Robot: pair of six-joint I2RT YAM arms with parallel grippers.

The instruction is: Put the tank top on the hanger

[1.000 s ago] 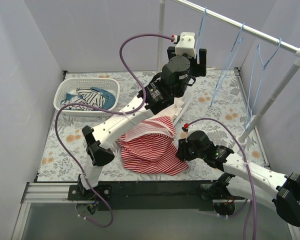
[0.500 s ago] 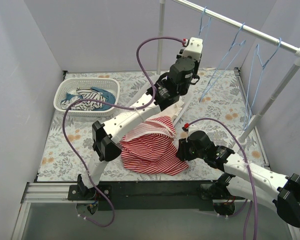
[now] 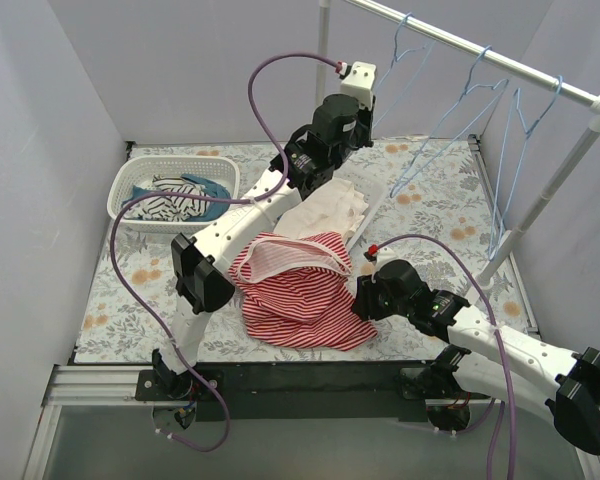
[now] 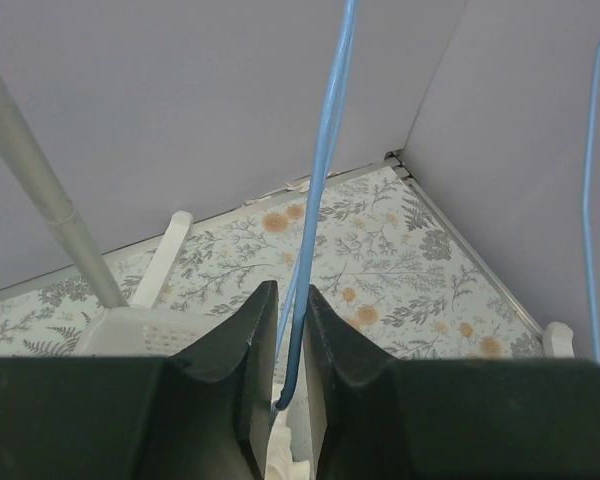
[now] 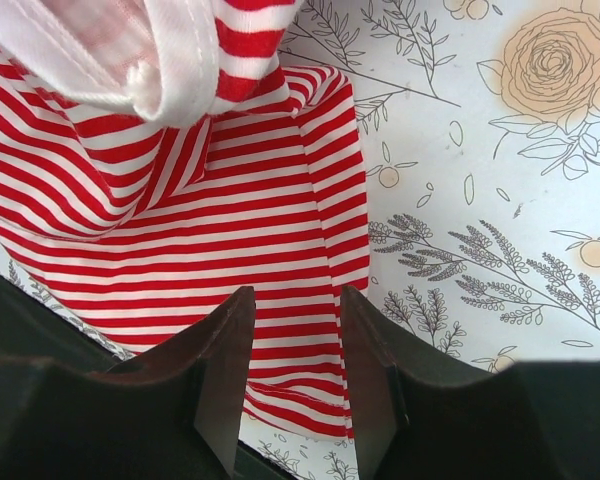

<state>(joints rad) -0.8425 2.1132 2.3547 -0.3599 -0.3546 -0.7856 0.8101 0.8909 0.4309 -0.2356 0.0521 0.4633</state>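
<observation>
floral table [image 3: 435, 215]; left fingers [image 4: 242, 345] pinch blue hanger [image 4: 326, 150].

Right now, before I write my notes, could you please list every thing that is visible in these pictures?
tank top: one, red-and-white striped, middle of the table
cloth: one, cream, just behind the tank top
basket: one, white, far left of the table
striped garment: one, black-and-white, in the basket
blue cloth: one, blue, in the basket
hangers: three, light blue, hooked on the rail
rail: one, silver-white, raised at the far right
table cover: one, floral print
left end effector: one, black, closed on one hanger's wire
right end effector: one, black, open over the tank top's edge
</observation>
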